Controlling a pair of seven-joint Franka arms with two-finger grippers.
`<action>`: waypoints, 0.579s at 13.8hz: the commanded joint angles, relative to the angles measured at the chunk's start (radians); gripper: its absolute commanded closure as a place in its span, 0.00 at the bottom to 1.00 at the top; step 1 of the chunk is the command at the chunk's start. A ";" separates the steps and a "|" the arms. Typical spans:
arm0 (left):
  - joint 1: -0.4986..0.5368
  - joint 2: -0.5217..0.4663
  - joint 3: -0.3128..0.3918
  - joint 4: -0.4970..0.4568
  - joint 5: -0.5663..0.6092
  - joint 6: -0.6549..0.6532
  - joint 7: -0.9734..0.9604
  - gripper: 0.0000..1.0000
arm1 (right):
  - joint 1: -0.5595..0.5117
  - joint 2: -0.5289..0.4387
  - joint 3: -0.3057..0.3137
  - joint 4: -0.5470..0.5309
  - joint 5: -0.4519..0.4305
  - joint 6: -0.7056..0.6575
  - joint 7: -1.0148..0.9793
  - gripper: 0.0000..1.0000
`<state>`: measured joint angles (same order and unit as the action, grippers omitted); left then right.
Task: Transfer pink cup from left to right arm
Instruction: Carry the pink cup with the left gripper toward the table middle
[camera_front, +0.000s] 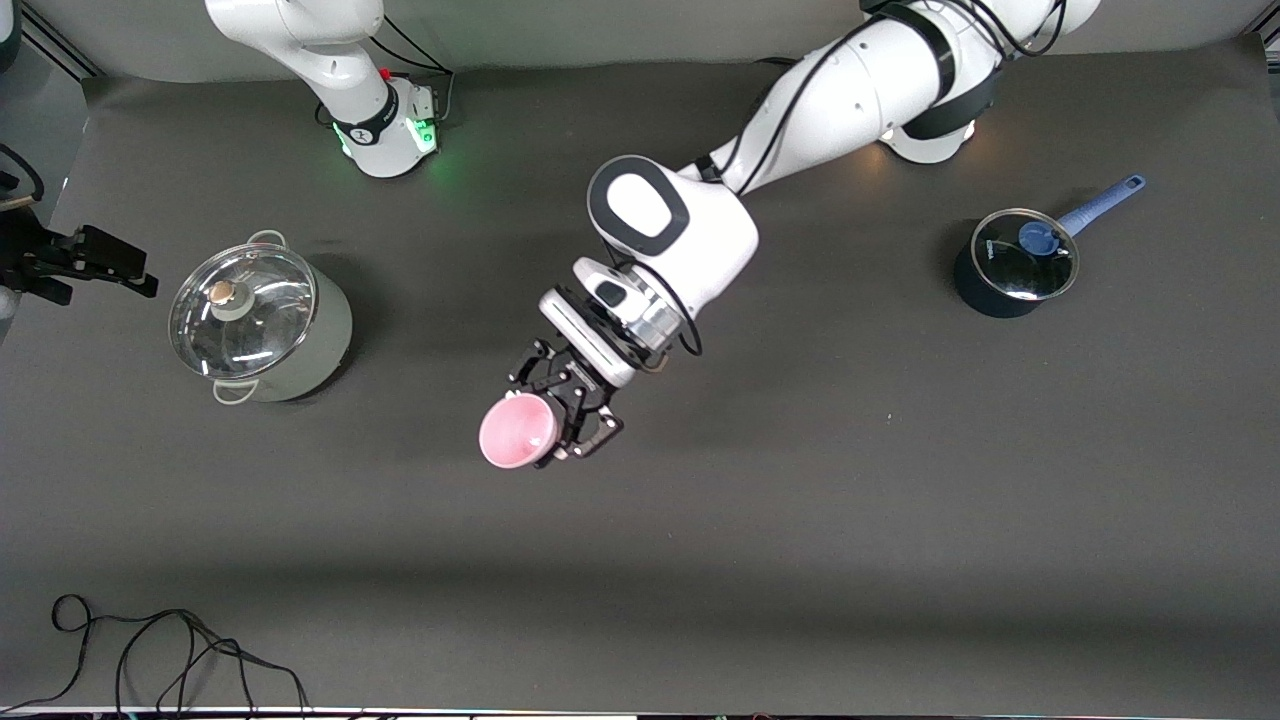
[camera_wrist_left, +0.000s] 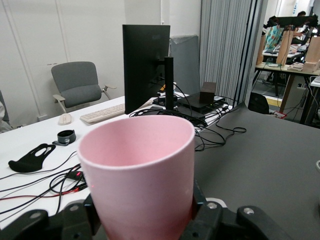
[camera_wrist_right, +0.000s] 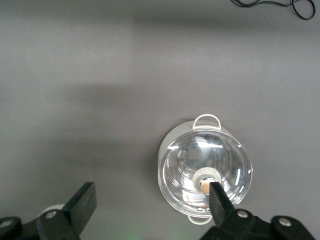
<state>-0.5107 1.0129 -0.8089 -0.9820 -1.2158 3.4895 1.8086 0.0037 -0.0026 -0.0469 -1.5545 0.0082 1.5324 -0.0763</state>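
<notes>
The pink cup (camera_front: 517, 430) is clamped in my left gripper (camera_front: 562, 412), held in the air over the middle of the table. It is tipped so its open mouth faces up toward the front camera. In the left wrist view the cup (camera_wrist_left: 137, 170) fills the middle, and the black claw of the left gripper (camera_wrist_left: 145, 222) is shut around its lower part. My right gripper (camera_wrist_right: 150, 192) shows in the right wrist view and at the left edge of the front view. It is open and empty, high over the table, beside the steel pot.
A steel pot with a glass lid (camera_front: 260, 325) stands toward the right arm's end and also shows in the right wrist view (camera_wrist_right: 205, 170). A dark blue saucepan with a lid (camera_front: 1015, 262) stands toward the left arm's end. Loose cables (camera_front: 150, 650) lie near the front edge. My right gripper shows at the table's edge.
</notes>
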 joint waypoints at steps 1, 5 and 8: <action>-0.086 -0.030 0.103 0.023 -0.002 0.019 -0.086 1.00 | 0.050 0.030 0.002 0.063 0.016 -0.003 0.105 0.00; -0.231 -0.028 0.337 0.060 -0.002 0.019 -0.257 1.00 | 0.128 0.159 0.002 0.221 0.018 -0.005 0.390 0.00; -0.267 -0.030 0.407 0.060 -0.002 0.017 -0.328 1.00 | 0.151 0.184 0.002 0.264 0.061 -0.015 0.605 0.00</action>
<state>-0.7438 0.9887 -0.4552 -0.9421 -1.2157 3.4973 1.5266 0.1481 0.1398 -0.0394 -1.3675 0.0233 1.5433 0.3917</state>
